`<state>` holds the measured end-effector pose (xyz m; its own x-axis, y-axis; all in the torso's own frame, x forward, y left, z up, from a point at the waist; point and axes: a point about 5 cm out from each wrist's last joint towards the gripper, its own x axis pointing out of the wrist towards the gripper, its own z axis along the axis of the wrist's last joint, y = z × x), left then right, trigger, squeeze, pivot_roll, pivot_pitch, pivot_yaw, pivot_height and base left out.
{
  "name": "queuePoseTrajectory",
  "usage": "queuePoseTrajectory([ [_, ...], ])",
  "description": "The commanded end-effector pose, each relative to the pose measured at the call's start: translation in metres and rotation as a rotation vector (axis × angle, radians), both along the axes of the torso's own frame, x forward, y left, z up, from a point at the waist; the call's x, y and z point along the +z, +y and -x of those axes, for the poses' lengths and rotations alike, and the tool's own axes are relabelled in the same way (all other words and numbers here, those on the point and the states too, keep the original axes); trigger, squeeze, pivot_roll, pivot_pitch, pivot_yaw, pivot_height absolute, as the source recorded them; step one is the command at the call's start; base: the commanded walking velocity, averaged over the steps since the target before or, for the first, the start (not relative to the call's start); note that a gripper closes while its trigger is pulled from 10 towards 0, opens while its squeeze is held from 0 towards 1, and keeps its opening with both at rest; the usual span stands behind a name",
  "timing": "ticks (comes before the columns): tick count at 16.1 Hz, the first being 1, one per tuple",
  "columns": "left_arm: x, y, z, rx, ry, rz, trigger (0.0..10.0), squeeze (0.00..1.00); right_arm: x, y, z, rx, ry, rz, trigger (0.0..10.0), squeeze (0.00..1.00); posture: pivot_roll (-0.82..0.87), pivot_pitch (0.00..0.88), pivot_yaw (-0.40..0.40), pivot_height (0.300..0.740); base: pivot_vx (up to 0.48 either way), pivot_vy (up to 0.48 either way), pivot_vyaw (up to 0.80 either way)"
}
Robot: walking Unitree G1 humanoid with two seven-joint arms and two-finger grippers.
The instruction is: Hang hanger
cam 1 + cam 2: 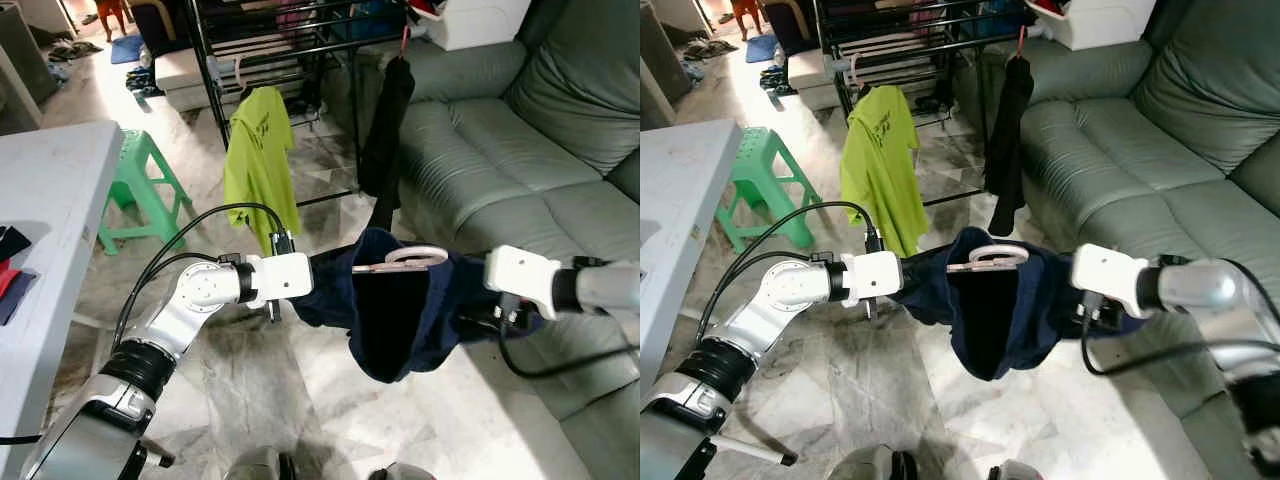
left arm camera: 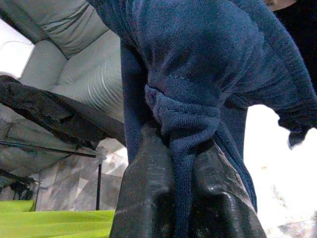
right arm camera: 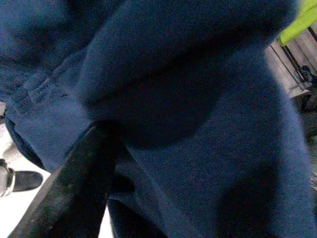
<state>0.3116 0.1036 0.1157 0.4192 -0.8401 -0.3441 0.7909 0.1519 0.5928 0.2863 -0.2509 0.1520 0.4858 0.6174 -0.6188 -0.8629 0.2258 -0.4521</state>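
A navy blue garment (image 1: 400, 320) hangs stretched between my two grippers above the marble floor, sagging in the middle. A pale pink hanger (image 1: 410, 260) lies in its open top edge. My left gripper (image 2: 181, 163) is shut on a bunched fold at the garment's left end, with its black fingers (image 2: 143, 198) pressed either side of the cloth. At the other end, my right gripper (image 3: 106, 144) is buried in the fabric and grips it; one black finger (image 3: 74, 183) shows. The black drying rack (image 1: 270, 40) stands further ahead, beyond the garment.
A lime green shirt (image 1: 258, 160) and a black garment (image 1: 385, 130) hang on the rack. A grey-green sofa (image 1: 520, 130) runs along the right. A green plastic stool (image 1: 140, 180) and a white table (image 1: 50, 200) are on the left.
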Motion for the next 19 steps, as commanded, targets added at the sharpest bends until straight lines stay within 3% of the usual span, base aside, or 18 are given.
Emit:
queuePoseTrajectory([
  [1,0.013,-0.004,-0.005,-0.027,-0.052,0.016,0.0,0.00,0.001,0.009,-0.005,0.059,0.005,0.009,0.0,0.00,-0.05,0.025,0.047,0.740,0.000,0.000,0.00],
  [6,0.008,-0.004,-0.005,-0.025,-0.049,-0.006,0.0,0.00,0.000,0.012,-0.015,0.094,0.088,-0.004,0.0,0.00,-0.05,0.027,0.043,0.740,0.000,0.000,0.00],
  [14,0.007,-0.003,-0.007,-0.012,-0.052,-0.006,0.0,0.00,-0.009,0.001,-0.012,0.094,0.199,0.026,0.0,0.00,-0.05,0.027,0.042,0.740,0.000,0.000,0.00],
  [19,0.006,-0.002,-0.009,0.007,-0.063,-0.006,0.0,0.00,-0.010,0.000,-0.014,0.074,0.165,0.037,0.0,0.00,-0.06,0.022,0.041,0.740,0.000,0.000,0.00],
])
